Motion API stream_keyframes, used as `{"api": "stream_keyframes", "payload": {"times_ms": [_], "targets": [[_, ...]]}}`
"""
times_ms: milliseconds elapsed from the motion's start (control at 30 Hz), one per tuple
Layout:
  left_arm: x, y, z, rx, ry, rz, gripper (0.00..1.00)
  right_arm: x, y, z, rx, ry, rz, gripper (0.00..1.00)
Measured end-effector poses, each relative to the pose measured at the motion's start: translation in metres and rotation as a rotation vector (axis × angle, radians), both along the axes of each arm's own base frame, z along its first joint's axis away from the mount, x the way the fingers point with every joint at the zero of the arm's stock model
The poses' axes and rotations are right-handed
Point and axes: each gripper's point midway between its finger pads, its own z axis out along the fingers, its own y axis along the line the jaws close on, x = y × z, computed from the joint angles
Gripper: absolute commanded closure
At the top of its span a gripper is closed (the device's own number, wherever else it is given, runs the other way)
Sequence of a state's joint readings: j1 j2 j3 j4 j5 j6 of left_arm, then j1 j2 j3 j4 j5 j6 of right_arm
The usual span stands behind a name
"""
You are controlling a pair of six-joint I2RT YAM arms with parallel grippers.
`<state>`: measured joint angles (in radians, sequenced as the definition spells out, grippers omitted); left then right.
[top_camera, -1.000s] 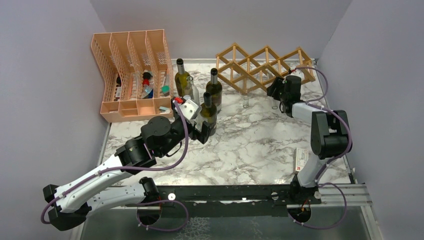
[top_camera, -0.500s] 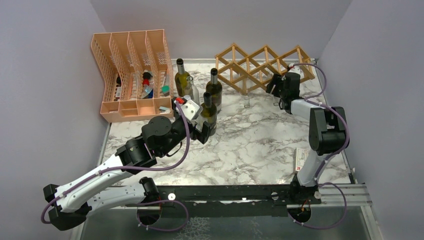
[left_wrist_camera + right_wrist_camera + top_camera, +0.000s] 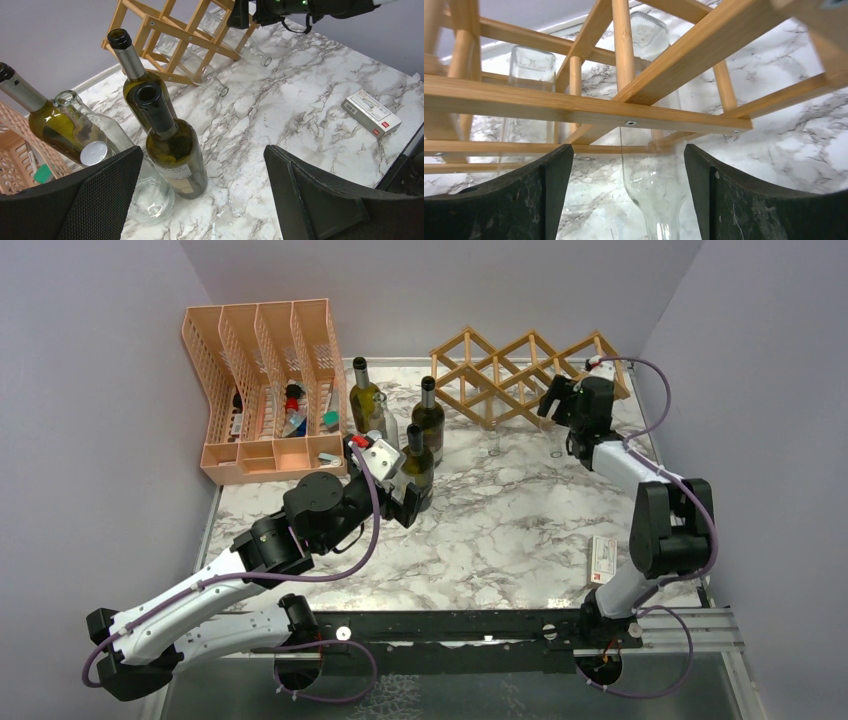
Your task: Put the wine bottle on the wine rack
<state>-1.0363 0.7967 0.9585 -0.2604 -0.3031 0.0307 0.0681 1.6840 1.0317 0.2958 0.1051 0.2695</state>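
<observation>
Two wide-open grippers: the right gripper [image 3: 626,165] straddles a clear glass wine bottle [image 3: 654,200] lying in the light-wood lattice wine rack [image 3: 574,107]; the left gripper [image 3: 202,160] holds nothing.

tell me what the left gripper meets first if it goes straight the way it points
Most likely the nearest dark wine bottle, uncorked and upright, just ahead of the left gripper and a little left of the middle of its open jaws. Depth is hard to judge, but nothing stands before it.

Peach mesh organizer [image 3: 215,360] at far-left of marble table [image 3: 500,525], small items [image 3: 293,400] inside; white box [image 3: 603,560] flat near right edge.
</observation>
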Motion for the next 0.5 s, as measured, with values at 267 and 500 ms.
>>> {"api": "stream_keyframes", "payload": {"times_ms": [267, 500], "targets": [[0.000, 0.000, 0.000, -0.004, 0.004, 0.001, 0.01, -0.034, -0.003, 0.029, -0.003, 0.043, -0.006, 0.21], [0.000, 0.000, 0.000, -0.013, 0.011, 0.003, 0.01, -0.078, 0.046, 0.005, 0.010, 0.227, 0.235, 0.23]]}}
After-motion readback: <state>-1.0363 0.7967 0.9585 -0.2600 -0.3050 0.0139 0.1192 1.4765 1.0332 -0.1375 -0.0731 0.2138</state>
